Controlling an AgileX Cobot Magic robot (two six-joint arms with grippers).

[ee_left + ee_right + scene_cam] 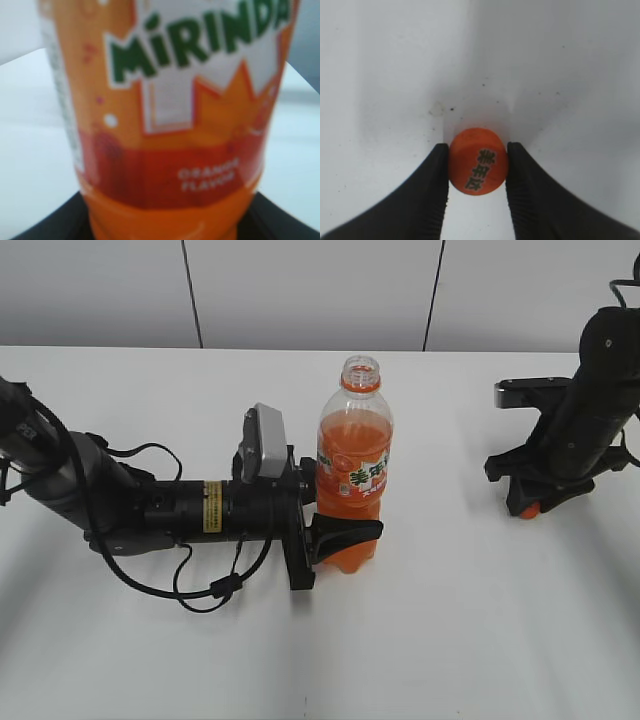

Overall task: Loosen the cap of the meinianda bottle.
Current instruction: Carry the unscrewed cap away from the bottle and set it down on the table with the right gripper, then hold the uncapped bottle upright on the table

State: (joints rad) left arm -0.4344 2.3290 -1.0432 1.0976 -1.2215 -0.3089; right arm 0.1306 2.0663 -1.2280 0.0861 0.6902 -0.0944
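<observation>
Two grippers share our work: the left gripper (pixel 345 532) clamps the upright, open-necked bottle (pixel 354 465); far right, the right gripper (pixel 477 167) pinches the cap (pixel 478 161) low over the table (pixel 450 620).

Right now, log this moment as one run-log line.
left gripper: shut on bottle | right gripper: shut on cap | cap: off

White table (pixel 450 640) fills the lower frame; pale panelled wall (pixel 310 290) with dark vertical seams across the top.
</observation>
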